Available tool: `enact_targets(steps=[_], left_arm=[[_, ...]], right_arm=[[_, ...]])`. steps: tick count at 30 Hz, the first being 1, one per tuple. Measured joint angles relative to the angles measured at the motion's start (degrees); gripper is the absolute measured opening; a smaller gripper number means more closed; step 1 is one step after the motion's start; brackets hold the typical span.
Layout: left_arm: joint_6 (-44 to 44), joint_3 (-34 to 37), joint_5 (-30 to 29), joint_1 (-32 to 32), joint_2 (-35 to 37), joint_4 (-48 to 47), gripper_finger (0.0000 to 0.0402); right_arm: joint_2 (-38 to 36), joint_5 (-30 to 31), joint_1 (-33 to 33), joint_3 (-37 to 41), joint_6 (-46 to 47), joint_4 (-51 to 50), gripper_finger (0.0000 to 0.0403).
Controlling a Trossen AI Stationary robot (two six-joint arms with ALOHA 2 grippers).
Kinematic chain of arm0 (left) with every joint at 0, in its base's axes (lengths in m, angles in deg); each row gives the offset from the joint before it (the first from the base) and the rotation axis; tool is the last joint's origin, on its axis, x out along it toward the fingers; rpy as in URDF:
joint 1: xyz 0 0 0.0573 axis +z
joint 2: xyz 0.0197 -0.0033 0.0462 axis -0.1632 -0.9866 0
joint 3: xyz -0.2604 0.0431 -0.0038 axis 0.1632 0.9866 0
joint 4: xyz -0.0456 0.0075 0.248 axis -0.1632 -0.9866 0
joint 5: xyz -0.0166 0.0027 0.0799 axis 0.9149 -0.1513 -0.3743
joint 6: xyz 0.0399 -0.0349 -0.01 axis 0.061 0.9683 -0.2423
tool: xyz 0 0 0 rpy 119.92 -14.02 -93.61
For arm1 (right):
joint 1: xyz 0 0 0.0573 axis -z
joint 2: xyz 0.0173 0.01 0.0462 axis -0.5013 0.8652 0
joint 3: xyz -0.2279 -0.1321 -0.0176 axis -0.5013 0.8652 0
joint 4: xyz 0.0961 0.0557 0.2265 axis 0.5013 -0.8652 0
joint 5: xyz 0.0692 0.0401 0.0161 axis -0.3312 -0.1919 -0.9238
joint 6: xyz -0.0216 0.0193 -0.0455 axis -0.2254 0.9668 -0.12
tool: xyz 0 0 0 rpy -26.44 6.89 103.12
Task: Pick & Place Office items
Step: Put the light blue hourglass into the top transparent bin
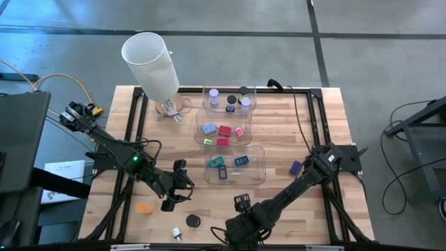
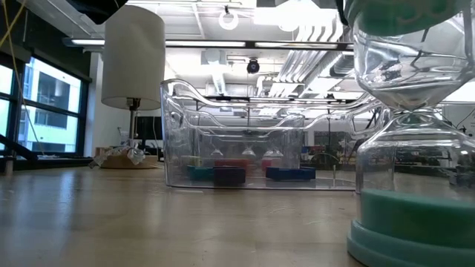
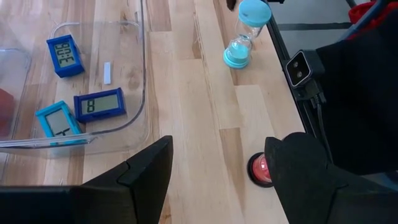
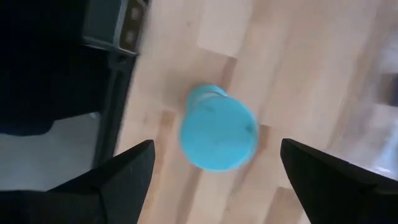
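**Bins mostly filled, a handful of strays left near the front edge**

From my seat the sorting looks well past halfway. Three clear bins run in a line from the far edge toward the middle of the surface. The far one holds lavender and black discs, the middle one holds red, pink and blue blocks, and the near one holds the small blue and teal clocks.

What I judge is left: an orange disc near the left edge, a black-capped sand timer and a small white piece by the front edge, a purple block toward the right edge and the teal sand timer.

My left hand hovers just left of the near bin, fingers spread and empty, with the black-capped sand timer just ahead of one finger. My right hand sits at the front edge, fingers wide apart, empty, looking down onto the top of the teal sand timer, not yet gripping it.

The surface is light wood planking in a black frame. A tall white cylinder stands at the far-left corner. Beyond, I see grey floor, loose cables, windows and bright ceiling lights with exposed ducting.
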Motion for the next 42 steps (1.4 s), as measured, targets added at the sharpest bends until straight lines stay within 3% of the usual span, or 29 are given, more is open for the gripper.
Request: enact_targets(steps=[18, 34, 42], left_arm=[[-0.71, 0.02, 0.02, 0.02, 0.00, 0.01, 0.0246], [-1.08, 0.02, 0.02, 0.01, 0.00, 0.10, 0.0246], [-1.07, 0.02, 0.02, 0.00, 0.00, 0.11, 0.0246]], right_arm=[[0.60, -8.03, 2.82, 3.52, -3.73, 4.31, 0.0336], [0.47, -10.87, 3.93, 4.69, -6.25, 6.68, 0.0336], [0.52, -15.06, 4.66, 6.47, -6.31, 8.27, 0.0299]])
